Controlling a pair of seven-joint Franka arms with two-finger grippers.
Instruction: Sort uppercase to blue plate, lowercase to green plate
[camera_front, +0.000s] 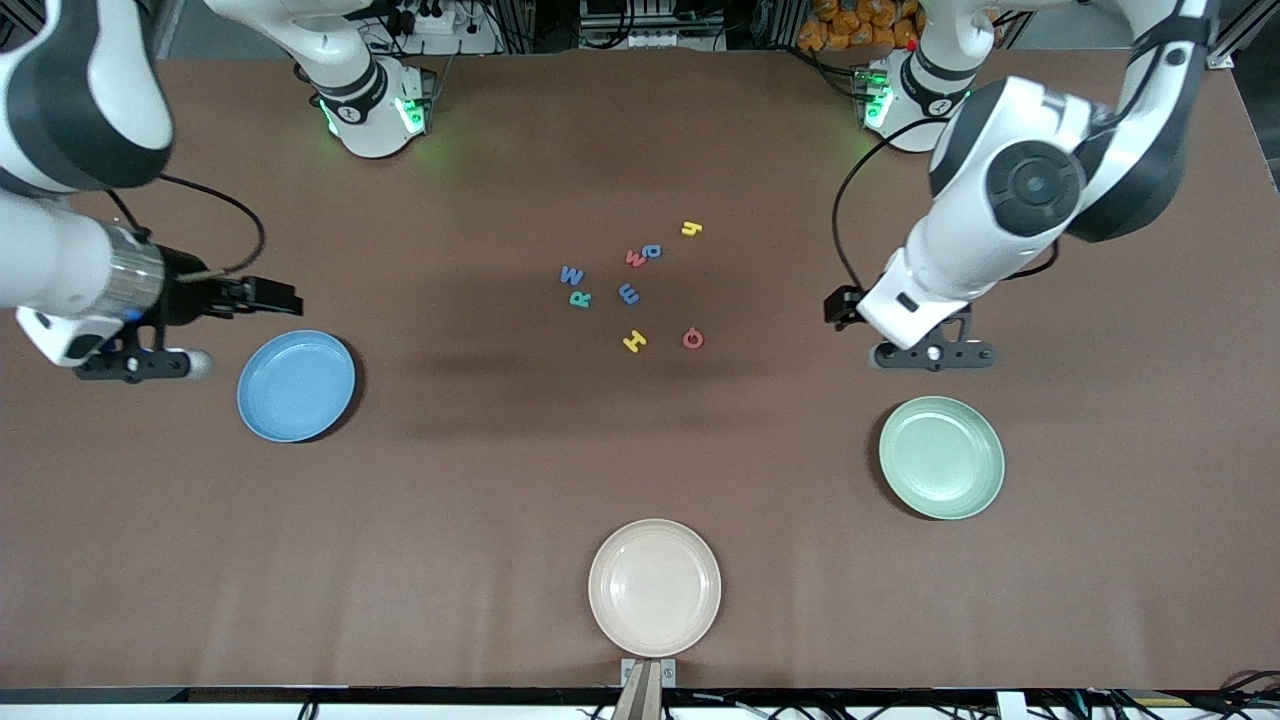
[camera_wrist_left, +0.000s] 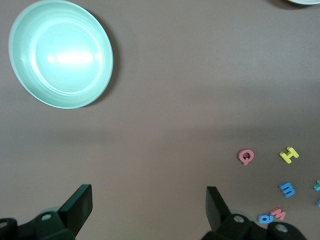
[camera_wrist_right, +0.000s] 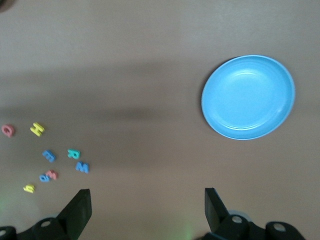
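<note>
Your eight toy letters sit loose on the brown table (camera_front: 640, 130) just above the middle of the front view: the dark blue W (camera_front: 571, 274) with the teal R (camera_front: 580, 298) just below it, the blue m (camera_front: 629, 293) beside them, the red m or w (camera_front: 636, 258) and blue a (camera_front: 653, 251) close together above it, the yellow y (camera_front: 691, 228) highest, and the yellow H (camera_front: 634, 342) and red Q (camera_front: 693, 339) lowest in the cluster, nearest the front camera. None lies on a plate. The blue plate (camera_front: 296, 386) rests at centre-left of that frame, toward the right arm's end of the table, bare; the green plate (camera_front: 941, 457) lies at lower right, toward the left arm's end, also bare. A cream plate (camera_front: 654, 587) sits at bottom centre, nearest the camera. Your right gripper (camera_front: 285, 297) hangs at the frame's left edge, just above the blue plate, and its wrist view shows both dark fingers (camera_wrist_right: 80, 210) spread wide with nothing between them, the blue plate at upper right and the letters at lower left. Your left gripper (camera_front: 835, 305) hovers at centre-right, above the green plate in the frame and well apart from the letters; its wrist view shows fingers (camera_wrist_left: 80, 202) equally wide and holding nothing.
</note>
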